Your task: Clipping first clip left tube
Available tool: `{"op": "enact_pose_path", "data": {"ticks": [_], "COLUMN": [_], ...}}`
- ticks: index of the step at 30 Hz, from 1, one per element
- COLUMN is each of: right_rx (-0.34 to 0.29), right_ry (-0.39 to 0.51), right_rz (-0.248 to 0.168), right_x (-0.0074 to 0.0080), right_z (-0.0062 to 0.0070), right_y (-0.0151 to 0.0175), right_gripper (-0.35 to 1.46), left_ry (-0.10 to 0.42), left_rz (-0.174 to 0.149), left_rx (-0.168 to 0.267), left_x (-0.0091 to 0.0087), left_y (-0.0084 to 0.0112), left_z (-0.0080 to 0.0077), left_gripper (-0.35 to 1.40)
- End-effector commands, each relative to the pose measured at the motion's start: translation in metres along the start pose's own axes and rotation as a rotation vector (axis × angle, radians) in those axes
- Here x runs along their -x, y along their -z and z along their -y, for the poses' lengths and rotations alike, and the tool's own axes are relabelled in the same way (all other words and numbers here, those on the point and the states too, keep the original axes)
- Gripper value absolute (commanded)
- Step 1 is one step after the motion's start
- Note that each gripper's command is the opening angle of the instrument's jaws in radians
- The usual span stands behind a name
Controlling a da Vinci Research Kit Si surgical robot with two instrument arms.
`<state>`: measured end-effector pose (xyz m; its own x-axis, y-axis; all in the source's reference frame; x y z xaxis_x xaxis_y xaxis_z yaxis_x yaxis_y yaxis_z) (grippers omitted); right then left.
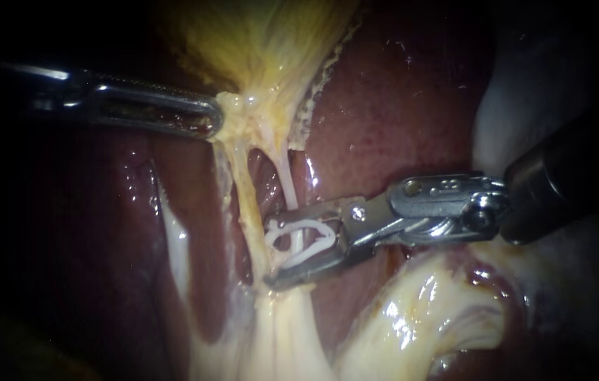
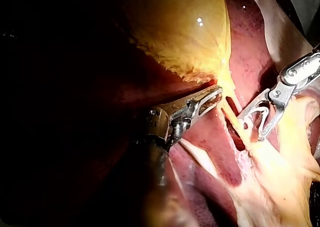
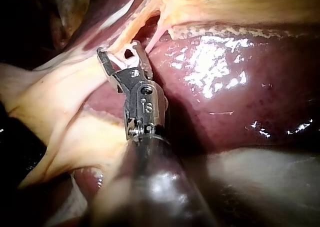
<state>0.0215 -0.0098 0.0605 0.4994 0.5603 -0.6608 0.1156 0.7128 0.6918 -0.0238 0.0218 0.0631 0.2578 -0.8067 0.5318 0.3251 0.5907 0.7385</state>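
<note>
My left instrument [image 1: 209,118] is coming in from the upper left of the frame; its jaws are pressing together and pinching the narrow end of the yellow gallbladder [image 1: 264,42]; my right instrument [image 1: 271,254] is coming in from the right, near the middle; its jaws are standing wide apart and holding a white clip [image 1: 306,243] between them; a thin white tube [image 1: 286,187] is running down behind the jaws and the clip; the thicker yellow left tube [image 1: 244,197] is hanging just beside the jaw tips; the dark red liver [image 1: 398,106] is lying behind
</note>
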Motion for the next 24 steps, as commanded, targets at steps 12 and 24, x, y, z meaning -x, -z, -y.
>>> {"op": "enact_pose_path", "data": {"ticks": [12,24], "right_rx": [-0.023,-0.125], "right_ry": [0.000,-0.023], "right_rz": [-0.013,-0.084], "right_x": [-0.0001,-0.0017], "right_z": [-0.0012,0.0007], "right_y": [-0.0014,-0.0037], "right_gripper": [0.44,0.43], "left_ry": [-0.001,-0.001], "left_rz": [-0.001,-0.001], "left_rx": [-0.002,-0.003], "left_x": [-0.0001,-0.0001], "left_y": [-0.0003,-0.0003], "left_z": [0.0000,0.0000], "left_gripper": [-0.35,-0.35]}}
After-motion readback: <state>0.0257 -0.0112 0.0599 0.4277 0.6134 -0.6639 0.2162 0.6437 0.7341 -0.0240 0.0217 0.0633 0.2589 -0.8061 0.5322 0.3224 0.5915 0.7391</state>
